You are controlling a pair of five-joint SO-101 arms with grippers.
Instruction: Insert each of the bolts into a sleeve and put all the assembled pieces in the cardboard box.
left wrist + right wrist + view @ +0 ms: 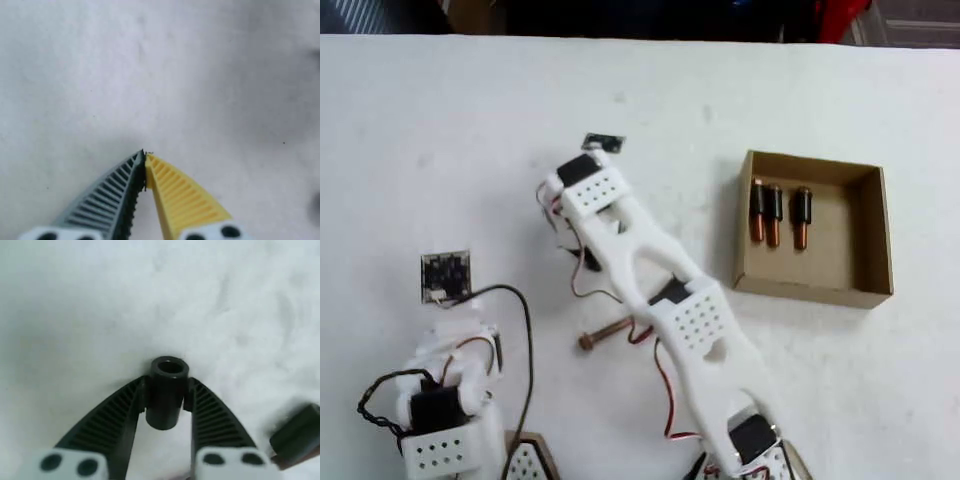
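Observation:
A black sleeve (166, 402) stands upright between the black fingers of my right gripper (167, 384), which is shut on it just above the white table. The right arm (660, 270) stretches from the near right edge toward the table's middle. A bare copper bolt (607, 335) lies on the table beside that arm. The cardboard box (810, 288) at the right holds three assembled pieces (773, 215) side by side. My left gripper (145, 156), one finger grey and one yellow, is shut with nothing in it over bare table. The left arm (445, 400) sits folded at the near left.
A dark cylindrical piece (297, 432) lies close beside the right gripper. Wires trail around both arms. The far and left parts of the white table (470, 120) are bare.

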